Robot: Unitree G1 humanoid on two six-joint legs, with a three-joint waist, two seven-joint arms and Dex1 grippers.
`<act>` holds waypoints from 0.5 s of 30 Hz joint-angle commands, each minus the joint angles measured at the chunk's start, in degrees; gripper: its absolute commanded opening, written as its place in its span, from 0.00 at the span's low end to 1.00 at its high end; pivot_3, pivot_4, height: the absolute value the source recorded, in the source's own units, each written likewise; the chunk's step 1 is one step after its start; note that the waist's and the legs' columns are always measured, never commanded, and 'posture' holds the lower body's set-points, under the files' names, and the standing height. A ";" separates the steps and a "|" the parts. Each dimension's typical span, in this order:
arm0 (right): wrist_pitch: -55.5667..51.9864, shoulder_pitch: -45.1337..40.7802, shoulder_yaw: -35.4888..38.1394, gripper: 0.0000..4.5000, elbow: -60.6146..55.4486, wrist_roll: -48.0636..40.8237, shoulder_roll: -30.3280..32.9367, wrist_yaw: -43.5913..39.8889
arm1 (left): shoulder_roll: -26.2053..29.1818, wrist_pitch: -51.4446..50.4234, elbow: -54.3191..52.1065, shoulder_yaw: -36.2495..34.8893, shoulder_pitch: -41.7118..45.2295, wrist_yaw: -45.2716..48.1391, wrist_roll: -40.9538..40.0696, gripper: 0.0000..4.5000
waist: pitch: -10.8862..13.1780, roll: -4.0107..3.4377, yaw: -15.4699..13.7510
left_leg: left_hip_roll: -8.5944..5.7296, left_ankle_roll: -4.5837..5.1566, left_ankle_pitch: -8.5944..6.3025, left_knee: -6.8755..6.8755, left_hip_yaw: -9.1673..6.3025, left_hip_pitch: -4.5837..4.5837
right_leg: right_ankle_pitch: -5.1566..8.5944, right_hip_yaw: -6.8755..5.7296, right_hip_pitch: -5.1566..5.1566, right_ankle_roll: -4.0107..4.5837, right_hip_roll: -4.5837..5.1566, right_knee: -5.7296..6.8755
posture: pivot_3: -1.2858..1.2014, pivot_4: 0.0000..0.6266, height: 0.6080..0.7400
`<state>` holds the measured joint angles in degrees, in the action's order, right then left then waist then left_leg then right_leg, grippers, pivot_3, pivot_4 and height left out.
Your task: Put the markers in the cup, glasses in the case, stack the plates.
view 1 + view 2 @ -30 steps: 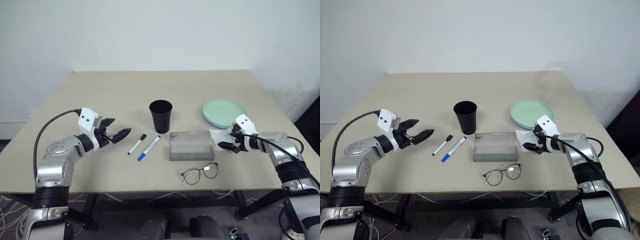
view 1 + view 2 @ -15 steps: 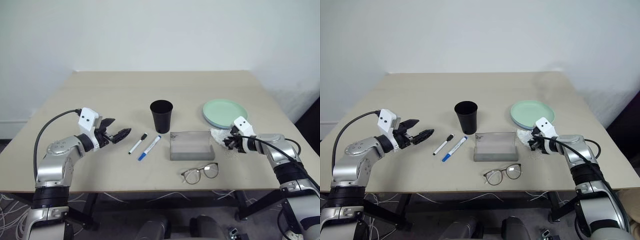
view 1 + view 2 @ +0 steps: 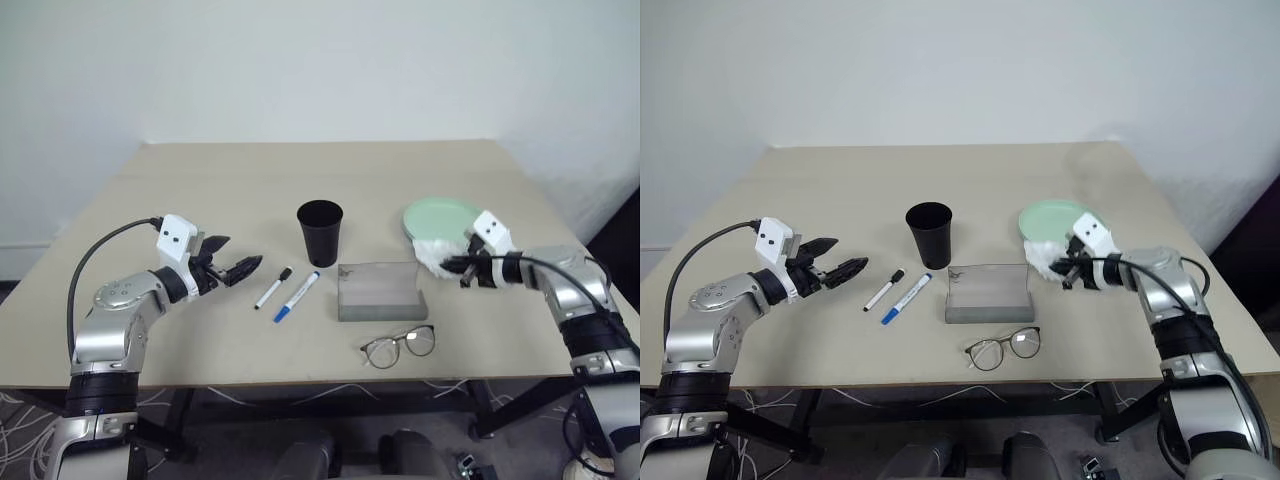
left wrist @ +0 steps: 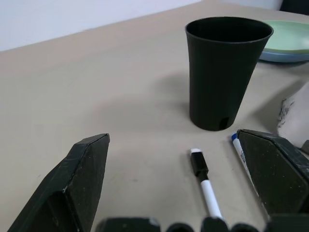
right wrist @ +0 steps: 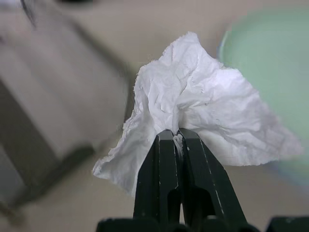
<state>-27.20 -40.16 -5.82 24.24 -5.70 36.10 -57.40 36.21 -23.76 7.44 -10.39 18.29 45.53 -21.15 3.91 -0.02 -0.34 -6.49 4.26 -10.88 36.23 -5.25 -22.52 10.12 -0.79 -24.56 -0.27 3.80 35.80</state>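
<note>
My right gripper (image 5: 176, 137) pinches the white tissue (image 5: 193, 104) tight; I should carry it to the plates (image 3: 440, 217). My left gripper (image 3: 240, 268) waits wide open beside the markers (image 3: 286, 286).

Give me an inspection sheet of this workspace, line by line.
Surface: beige table, bare at the back.
Job's things: black cup upright; two markers lying beside it; grey case; glasses near the front edge; plates stacked, green on top.
Clutter: white tissue.
Grippers: left gripper open, empty; right gripper shut on the tissue, above the table.
Cables: black cable on the left arm.
Surroundings: white wall.
</note>
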 commanded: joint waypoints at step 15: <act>24.48 -22.88 1.71 0.22 41.44 9.76 -10.88 27.96 | 0.63 0.45 -0.45 -0.22 2.54 -0.15 0.04 1.00 | -0.03 0.04 0.41 | -0.02 -0.04 0.02 -0.27 0.17 -0.04 | -0.20 0.08 -0.26 0.29 -0.12 -0.02 | 0.52 0.00 0.99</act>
<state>-5.16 -60.33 -5.42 65.67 3.52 25.12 -31.84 36.29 -23.76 8.26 -9.93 19.36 45.55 -21.01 3.88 0.01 0.08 -6.50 4.22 -10.86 35.94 -5.08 -22.57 9.93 -0.71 -24.85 0.01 3.66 35.79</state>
